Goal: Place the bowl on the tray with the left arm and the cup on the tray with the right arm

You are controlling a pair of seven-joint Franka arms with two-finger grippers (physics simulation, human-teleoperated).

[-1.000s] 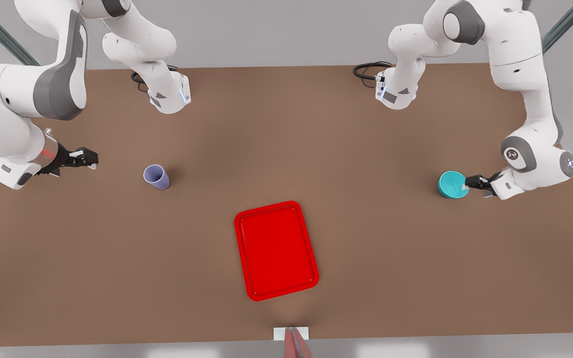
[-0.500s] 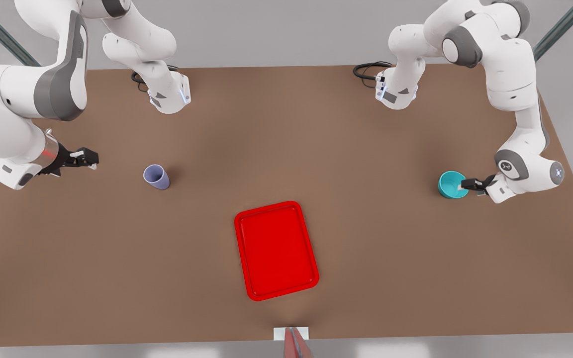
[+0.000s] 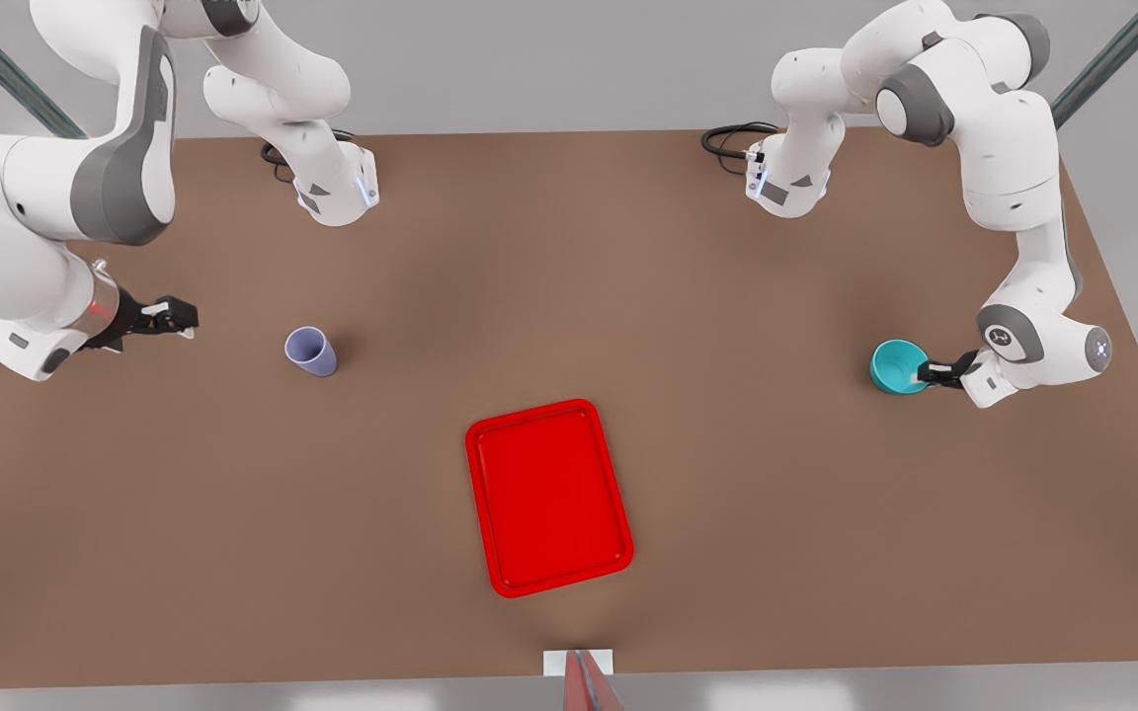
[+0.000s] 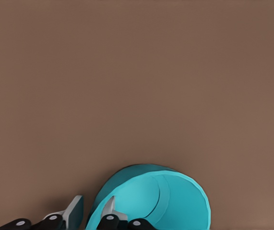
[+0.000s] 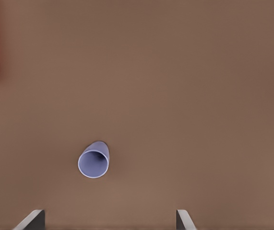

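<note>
Inspecting from my station: left gripper straddles the rim of the bowl, apparently not yet clamped; I judge it light, rigid, slick. Right gripper hangs spread, well apart from the cup. Brown tabletop is bare around the tray.

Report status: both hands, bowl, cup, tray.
Left hand straddles bowl rim, one finger inside, one outside, not closed. Right hand open, short of cup. Tray holds nothing; paths unobstructed.
</note>
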